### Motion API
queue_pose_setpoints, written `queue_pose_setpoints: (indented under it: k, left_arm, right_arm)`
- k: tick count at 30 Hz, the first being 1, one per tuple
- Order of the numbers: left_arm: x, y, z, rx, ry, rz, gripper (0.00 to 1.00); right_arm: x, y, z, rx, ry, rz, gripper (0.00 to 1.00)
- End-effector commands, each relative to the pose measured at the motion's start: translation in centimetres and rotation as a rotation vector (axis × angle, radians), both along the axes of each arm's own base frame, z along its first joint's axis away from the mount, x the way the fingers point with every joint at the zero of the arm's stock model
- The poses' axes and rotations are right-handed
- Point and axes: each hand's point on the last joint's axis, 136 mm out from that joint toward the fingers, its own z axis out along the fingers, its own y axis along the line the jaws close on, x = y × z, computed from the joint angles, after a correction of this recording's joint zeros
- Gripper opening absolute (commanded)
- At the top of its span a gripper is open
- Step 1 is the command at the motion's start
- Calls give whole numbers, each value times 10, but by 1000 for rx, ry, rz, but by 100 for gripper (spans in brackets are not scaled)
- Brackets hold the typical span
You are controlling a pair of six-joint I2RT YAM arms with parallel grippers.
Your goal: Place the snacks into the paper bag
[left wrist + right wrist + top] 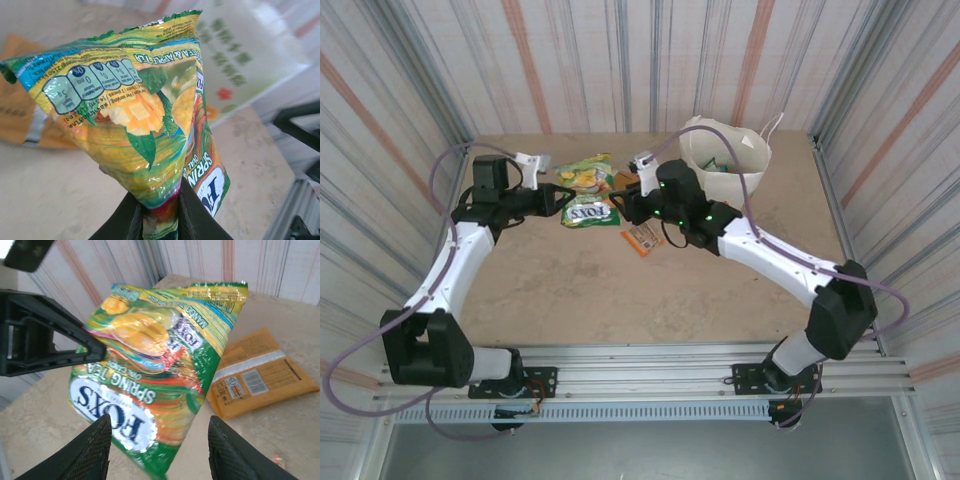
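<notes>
**Student:** Identifying the held item first: which snack is it?

**Instructor:** A glossy green-and-yellow packet (135,115). It is printed with yellow fruit and green leaves, and a white oval reads "FOX'S" beside the words "SPRING TEA". Its top edge is serrated and a row of nutrition badges runs below that edge. The foil is crumpled and catches the light.

**Student:** Where is it?

**Instructor:** It is raised above the desk (620,300), between the two arms and left of the paper bag (725,160). The left end effector (160,205) is clamped on the packet's side edge.

**Student:** And the right end effector (159,430)?

**Instructor:** Its fingers (95,450) stand apart on either side of the packet's lower end. Whether they touch the foil cannot be told.

**Student:** What else is shown?

**Instructor:** An orange packet (260,380) with a silver band lies flat on the desk behind the held one. The cream bag stands upright at the far right of the desk with its mouth open. Something green shows inside it, and its side carries green lettering and a small red mark.
</notes>
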Motion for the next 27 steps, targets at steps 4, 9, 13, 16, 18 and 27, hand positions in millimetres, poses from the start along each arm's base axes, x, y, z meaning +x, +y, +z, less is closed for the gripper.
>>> queue_pose_setpoints:
  k: [4, 9, 13, 16, 18, 27]
  left_arm:
    - [-30, -50, 59, -83, -244, -215, 0]
    - [-36, -68, 75, -119, -317, -266, 0]
    - [-38, -77, 85, -130, -353, -282, 0]
    - [-36, -80, 90, -140, -369, -281, 0]
    - [-36, -83, 94, -153, -380, -288, 0]
    - [-39, -103, 102, -168, -407, -346, 0]
  right_arm:
    - [-15, -30, 29, 113, 28, 30, 57]
    - [-18, -52, 43, 194, 43, 5, 59]
    - [-30, -55, 45, 254, 77, 71, 60]
    - [-37, -54, 45, 276, 96, 108, 59]
    - [-41, -54, 45, 288, 107, 121, 59]
    - [-41, -56, 54, 327, 104, 143, 47]
